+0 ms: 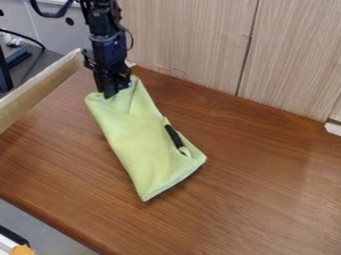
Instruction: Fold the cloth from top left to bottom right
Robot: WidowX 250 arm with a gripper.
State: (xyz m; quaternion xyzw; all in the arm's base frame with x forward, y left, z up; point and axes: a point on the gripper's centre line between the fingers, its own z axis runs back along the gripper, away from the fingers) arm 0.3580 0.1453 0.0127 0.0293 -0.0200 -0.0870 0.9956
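Note:
The black gripper (110, 91) hangs down at the upper left, its lower end at the top edge of the yellow-green cloth (143, 144). Lying at a slant, the cloth runs from the gripper down to the lower right as a long, folded shape. A loose flap or crease shows near its top, just right of the gripper. Along the cloth's right side, a black item (174, 136) shows beside a small turned-up fold. The cloth beneath the gripper is hidden.
Around the cloth spreads the brown wooden table (266, 199). A light wood panel wall (193, 40) stands behind it, and a raised wooden edge (40, 92) borders the left. An orange item (23, 250) is at the bottom left corner.

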